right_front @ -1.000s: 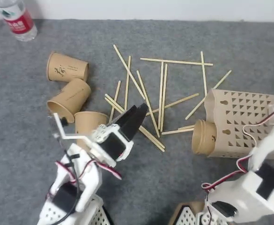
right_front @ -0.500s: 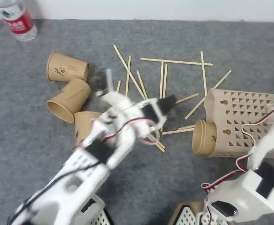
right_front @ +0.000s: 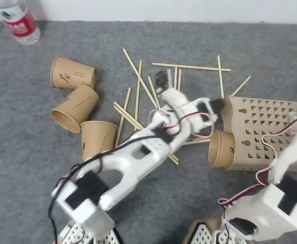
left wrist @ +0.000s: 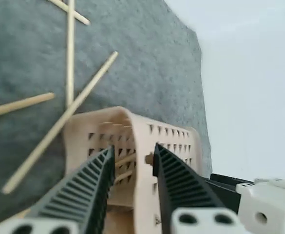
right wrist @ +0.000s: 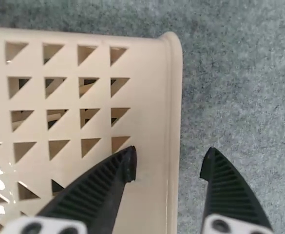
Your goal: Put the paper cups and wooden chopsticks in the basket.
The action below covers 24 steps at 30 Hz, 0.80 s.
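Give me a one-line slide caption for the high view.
Left claw at the tipped basket's mouth, where one paper cup sits; three cups and scattered chopsticks lie on the mat.

Soft, even light falls from overhead on the grey tabletop (right_front: 26, 152) — the paper cups (right_front: 72, 73) and the left arm (right_front: 138, 157) cast only faint, diffuse shadows. In the left wrist view the wall (left wrist: 249, 73) is washed out almost to white, while the inside of the basket (left wrist: 171, 141) sits in shade. In the right wrist view, small white glints mark the basket's side.
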{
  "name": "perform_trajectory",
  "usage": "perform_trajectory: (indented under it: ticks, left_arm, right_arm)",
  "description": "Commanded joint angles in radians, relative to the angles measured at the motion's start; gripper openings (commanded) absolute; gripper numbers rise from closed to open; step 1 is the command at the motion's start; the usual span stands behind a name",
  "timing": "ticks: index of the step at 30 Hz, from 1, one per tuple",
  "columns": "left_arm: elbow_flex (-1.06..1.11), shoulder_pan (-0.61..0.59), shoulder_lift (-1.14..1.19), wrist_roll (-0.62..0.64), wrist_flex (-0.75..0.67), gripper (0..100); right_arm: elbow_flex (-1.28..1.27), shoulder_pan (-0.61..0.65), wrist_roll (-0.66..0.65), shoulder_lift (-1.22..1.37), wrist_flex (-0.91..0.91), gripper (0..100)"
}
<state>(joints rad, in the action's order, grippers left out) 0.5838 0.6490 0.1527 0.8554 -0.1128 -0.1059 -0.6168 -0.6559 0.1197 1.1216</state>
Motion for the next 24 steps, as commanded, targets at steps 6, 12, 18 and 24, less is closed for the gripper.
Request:
perform_trajectory:
  ticks: [6,12,18,24]
  left_arm:
    - [-0.32,0.086,0.187,0.006,0.118,13]
    - [-0.423,0.098,0.318,0.006,0.14,13]
    - [-0.446,0.097,0.341,0.008,0.14,13]
    - [-0.501,0.147,0.341,0.008,0.141,2]
  right_arm:
    - [-0.034,0.035,-0.005,0.048,-0.013,24.2]
    - [-0.034,0.035,-0.003,0.047,-0.012,24.2]
    - [-0.034,0.035,-0.003,0.047,-0.012,24.2]
    - [-0.034,0.035,-0.003,0.047,-0.01,24.2]
